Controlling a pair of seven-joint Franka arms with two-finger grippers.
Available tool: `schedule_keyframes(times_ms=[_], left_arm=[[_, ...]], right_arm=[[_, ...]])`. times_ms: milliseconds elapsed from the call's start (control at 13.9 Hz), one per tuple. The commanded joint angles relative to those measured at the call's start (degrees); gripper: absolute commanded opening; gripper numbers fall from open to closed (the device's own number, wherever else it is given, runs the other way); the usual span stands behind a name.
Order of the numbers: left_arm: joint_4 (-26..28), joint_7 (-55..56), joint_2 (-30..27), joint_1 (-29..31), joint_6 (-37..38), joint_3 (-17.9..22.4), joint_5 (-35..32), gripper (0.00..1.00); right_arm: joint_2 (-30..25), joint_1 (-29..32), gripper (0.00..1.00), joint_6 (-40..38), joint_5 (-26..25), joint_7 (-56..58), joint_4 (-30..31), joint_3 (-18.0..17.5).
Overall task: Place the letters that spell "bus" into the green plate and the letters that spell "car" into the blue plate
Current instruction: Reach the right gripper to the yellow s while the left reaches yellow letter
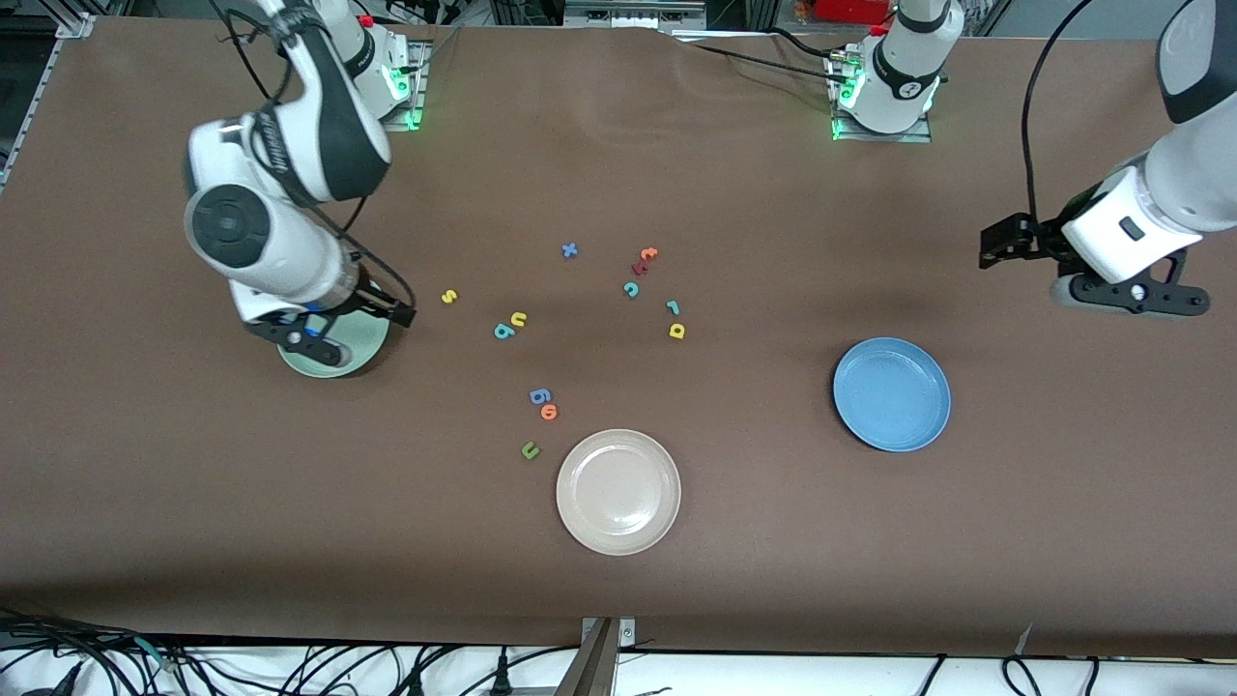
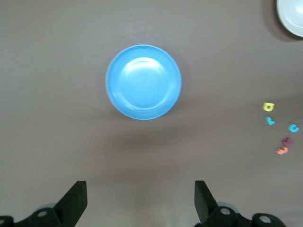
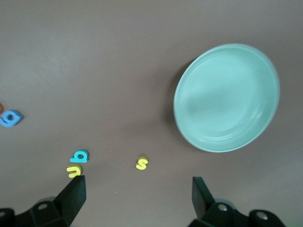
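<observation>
While both sets of jaws stand wide apart and hold nothing, no letter has yet reached a plate; the right gripper (image 1: 319, 338) hangs over the table at the right arm's end, with the round pale mint-green plate (image 3: 226, 97) just below it and empty, and the left gripper (image 1: 1131, 290) waits high over the left arm's end, the round medium-blue plate (image 2: 143, 82) far below it, off to one side, and also bare.

Out from the right jaws, the small yellow foam s (image 3: 141, 163) lies closest, alone on the brown tablecloth (image 1: 773, 541); a little farther off the teal foam b (image 3: 79, 155) and the yellow foam u (image 3: 74, 170) touch or nearly touch; so the s looks the sensible first pick. To do it well, I judge the gripper should descend square over the s, straddle its narrow width, close gently on the soft foam and lift straight up, leaving the paired b and u for careful separate grasps.

The s lies flat; its long axis appears to run roughly across the line between the right fingertips (image 3: 75, 187), though that is hard to tell. Farther toward the left jaws sit the teal foam c (image 1: 631, 288), teal foam r (image 1: 673, 307) and blocky yellow foam a (image 1: 676, 331), flat and a little apart.
</observation>
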State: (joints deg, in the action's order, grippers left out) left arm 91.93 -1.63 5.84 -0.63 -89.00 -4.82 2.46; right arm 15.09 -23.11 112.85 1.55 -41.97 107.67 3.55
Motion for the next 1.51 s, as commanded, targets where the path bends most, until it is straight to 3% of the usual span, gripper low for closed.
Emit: schedule_keyframes(times_ms=[0, 144, 360, 721, 865, 1081, 1441], left_arm=[[-1.31, 2.14, 2.5, -2.96, -0.38, 0.07, 1.23, 1.0], [-1.31, 5.83, 4.26, -6.99, -3.27, -0.01, 1.23, 1.0], [-1.22, 12.61, 7.42, -11.22, -6.44, -0.19, 1.4, 1.0], [-0.08, 26.05, 17.26, -19.21, -18.82, -0.19, 2.98, 1.0], [-0.08, 26.77, 21.04, -21.07, -22.86, -0.19, 3.07, 1.0], [0.7, 30.44, 25.27, -24.4, -29.72, -0.19, 5.0, 1.0], [12.73, 36.52, 24.92, -29.41, -47.81, -0.19, 5.01, 1.0]], right_arm=[[-2.0, -0.09, 0.99, 10.24, 1.08, -1.53, 10.77, -1.17], [-1.65, -0.18, 0.99, 15.97, 3.18, -1.62, 15.8, -1.35], [0.28, -0.18, 0.99, 17.05, 10.56, -1.71, 17.75, -1.88], [4.41, -2.46, 0.99, 24.68, 11.1, -6.72, 19.68, -1.96], [5.21, -2.9, 0.93, 30.11, 10.93, -6.63, 21.69, -1.96], [5.03, -4.22, 0.93, 36.03, 10.93, -6.37, 24.6, -1.88], [3.54, -4.31, 0.83, 37.78, 11.02, -7.94, 27.23, -1.61]])
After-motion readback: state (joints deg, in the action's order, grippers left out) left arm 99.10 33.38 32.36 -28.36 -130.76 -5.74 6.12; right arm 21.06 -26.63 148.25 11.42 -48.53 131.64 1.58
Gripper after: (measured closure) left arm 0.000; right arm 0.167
